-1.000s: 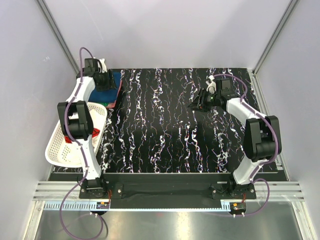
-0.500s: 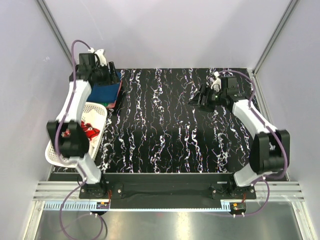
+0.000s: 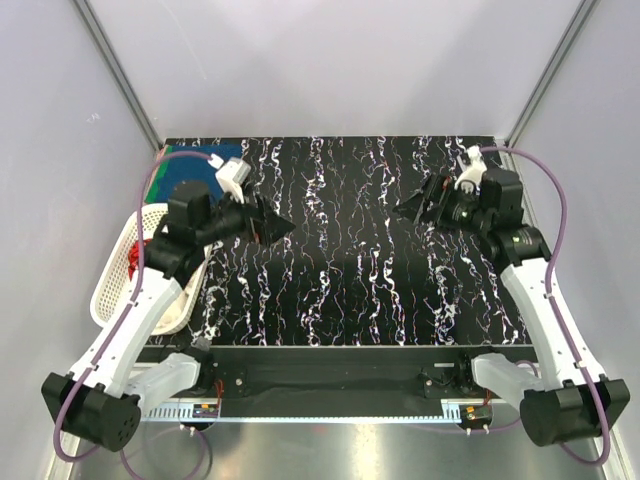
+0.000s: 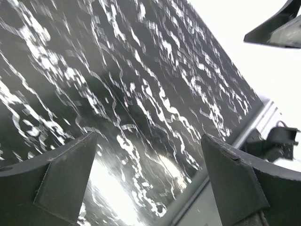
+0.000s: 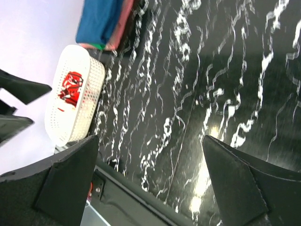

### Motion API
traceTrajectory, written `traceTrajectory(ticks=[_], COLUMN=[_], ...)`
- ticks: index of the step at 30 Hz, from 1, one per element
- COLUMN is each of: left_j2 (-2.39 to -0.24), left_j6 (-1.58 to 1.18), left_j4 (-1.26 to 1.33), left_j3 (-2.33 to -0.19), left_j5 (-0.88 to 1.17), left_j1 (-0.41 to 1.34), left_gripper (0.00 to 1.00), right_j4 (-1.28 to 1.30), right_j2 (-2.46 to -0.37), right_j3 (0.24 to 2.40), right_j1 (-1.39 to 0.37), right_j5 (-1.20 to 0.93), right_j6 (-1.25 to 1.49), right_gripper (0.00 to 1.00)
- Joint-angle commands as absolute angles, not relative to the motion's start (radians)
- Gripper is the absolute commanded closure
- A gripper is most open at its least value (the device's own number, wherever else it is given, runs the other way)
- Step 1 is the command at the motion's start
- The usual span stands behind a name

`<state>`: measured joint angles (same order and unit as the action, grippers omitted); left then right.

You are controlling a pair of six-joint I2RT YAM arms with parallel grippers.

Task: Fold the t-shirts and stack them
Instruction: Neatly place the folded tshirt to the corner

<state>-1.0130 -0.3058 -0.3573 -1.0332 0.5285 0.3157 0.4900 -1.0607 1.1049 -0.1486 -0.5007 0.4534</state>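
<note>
Since a second ago the left arm has pulled away from the folded stack and risen, and the right arm has stretched out longer. The stack lies at the far-left corner of the table point(image 3: 350, 285): navy blue tee point(image 5: 101, 21) on top, reddish-pink tee point(image 5: 123, 23) as an edge below it, green tee point(image 5: 96, 45) as a sliver at the bottom. Just in front of it, the red tee point(image 5: 70, 87) with white print lies crumpled in the white basket point(image 5: 77, 120), which overhangs the table's left edge. The left gripper point(image 3: 278, 226) hangs over the table's left half, tips pointing right. The right gripper point(image 3: 408, 207) hovers right of centre, tips pointing left. Both are spread wide with nothing between the fingers. The left wrist view is blurred and shows mostly marbled tabletop. From above, the purple cable point(image 3: 158, 172) and the left wrist cover part of the stack.
</note>
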Motion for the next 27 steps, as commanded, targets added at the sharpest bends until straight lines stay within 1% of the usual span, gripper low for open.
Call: traceTrajectory(ticks=[1,4,10,19,27], left_j2=[-0.982,-0.953,-0.913,-0.876,-0.873], left_j6=[-0.37,-0.367,-0.341,-0.327,-0.314], left_j4=[-0.247,-0.23,-0.224,-0.226,-0.227], left_j3=[-0.948,-0.899,-0.896,-0.879,-0.902], left_j5=[0.572,0.569,0.565,0.577,0.594], left_j1=[0.331,0.331,0.331,0.331,0.331], left_gripper=[0.01,0.01,0.01,0.01,0.01], right_j4=[0.511,0.522,0.488,0.445,0.443], right_j2=[-1.036,-0.996,-0.902,-0.858,-0.838], right_j3=[1.037,0.994,0.933,0.907,0.925], right_j1=[-0.15,-0.15,-0.15,-0.15,-0.15], right_j5=[-0.498,-0.486,-0.465,-0.423,-0.384], right_j6=[0.488,0.468,0.459,0.485,0.488], right_gripper=[0.0,0.0,0.0,0.0,0.0])
